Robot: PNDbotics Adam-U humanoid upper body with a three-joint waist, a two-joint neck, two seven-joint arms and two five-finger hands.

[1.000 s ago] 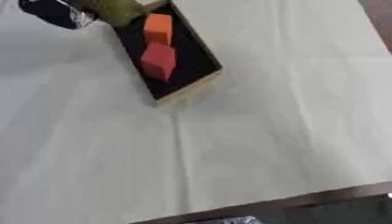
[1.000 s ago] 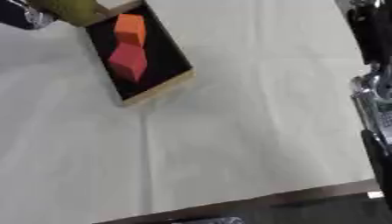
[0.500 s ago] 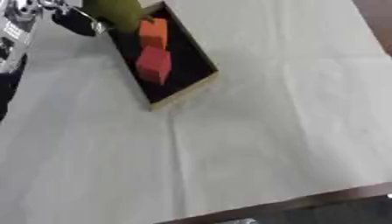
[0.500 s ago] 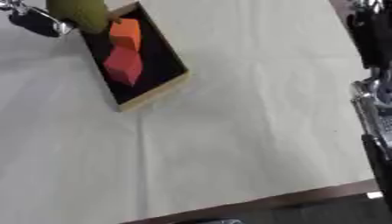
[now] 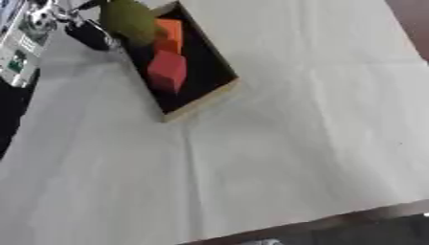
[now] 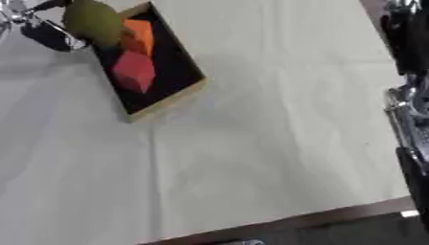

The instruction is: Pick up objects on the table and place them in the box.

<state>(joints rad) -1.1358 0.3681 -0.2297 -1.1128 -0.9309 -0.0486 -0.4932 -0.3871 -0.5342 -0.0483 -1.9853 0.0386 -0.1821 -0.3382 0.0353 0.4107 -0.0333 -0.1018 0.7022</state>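
At far left we see our left hand (image 5: 80, 28), black with silver parts, its fingers curled round an olive-green rounded object (image 5: 130, 20) held over the far-left corner of the box (image 5: 205, 98). The box is a shallow tray, black inside with a pale wooden rim, lying askew on the cream-covered table (image 5: 293, 143). Inside lie an orange block (image 5: 170, 33) and, just nearer us, a red block (image 5: 167, 71). At far right part of our right hand (image 6: 411, 95) shows.
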